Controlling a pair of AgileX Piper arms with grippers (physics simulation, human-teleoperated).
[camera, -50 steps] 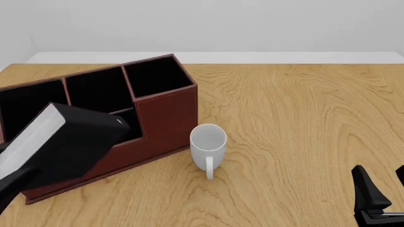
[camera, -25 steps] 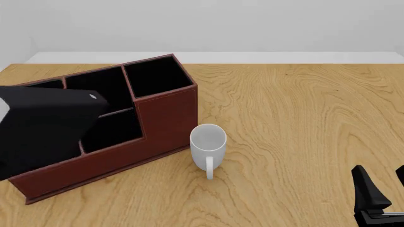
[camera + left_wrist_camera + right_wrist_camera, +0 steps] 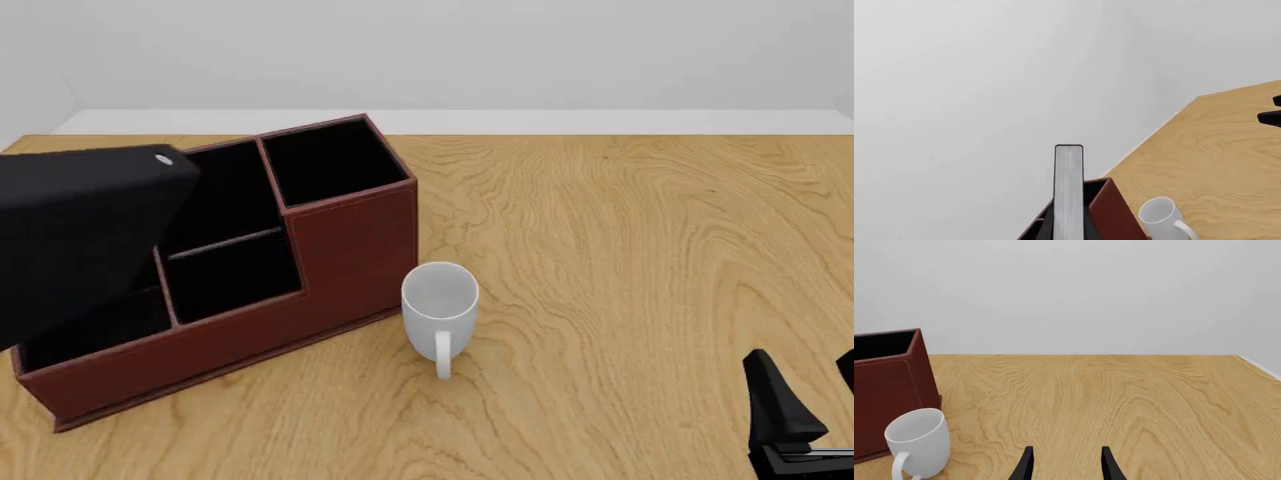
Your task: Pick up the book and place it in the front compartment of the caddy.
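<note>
The book (image 3: 80, 235) hangs in the air at the left, tilted, its black cover facing the front camera and hiding the left end of the caddy (image 3: 354, 240). In the left wrist view the book's white page edge (image 3: 1069, 192) stands straight ahead above the caddy (image 3: 1111, 212). My left gripper is shut on the book, and its fingertips show at the bottom of the left wrist view. The caddy's low front compartments (image 3: 234, 275) lie open beside the book. Far off at the near right, my right gripper (image 3: 810, 388) stands open and empty, as the right wrist view also shows (image 3: 1067, 464).
A white mug (image 3: 441, 305) stands upright right in front of the caddy's tall right end; it also shows in the wrist views (image 3: 1158, 214) (image 3: 918, 440). Bare wooden tabletop (image 3: 627, 240) stretches to the right, and a white wall lies behind.
The book has risen and swung back and to the left, turning from page edge showing to cover showing; more of the caddy's front compartments are uncovered. The right arm has not moved.
</note>
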